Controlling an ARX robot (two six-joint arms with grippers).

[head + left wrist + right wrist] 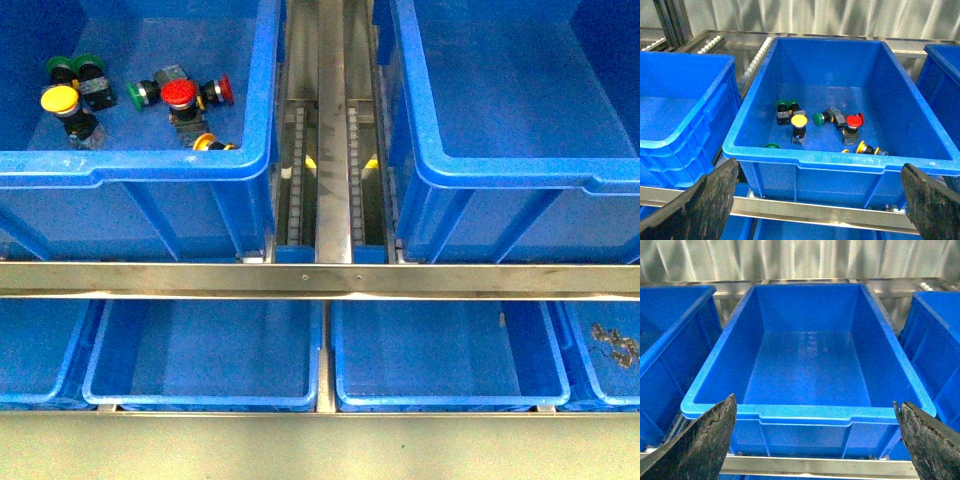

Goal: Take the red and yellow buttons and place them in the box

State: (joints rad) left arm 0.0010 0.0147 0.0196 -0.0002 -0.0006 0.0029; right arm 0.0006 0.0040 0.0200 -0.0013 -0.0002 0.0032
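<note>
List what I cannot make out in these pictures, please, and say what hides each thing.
1. Front view: one yellow button is half hidden by the rim of the left crate.
2. Left wrist view: a green cap is mostly hidden behind the crate's near wall.
3. Front view: the small metal parts in the lower right tray are too small to identify and cut off by the edge.

Steel rack (320,280), left crate (150,165), right crate (520,172) on top, 4 shallow trays (200,401) below
</note>
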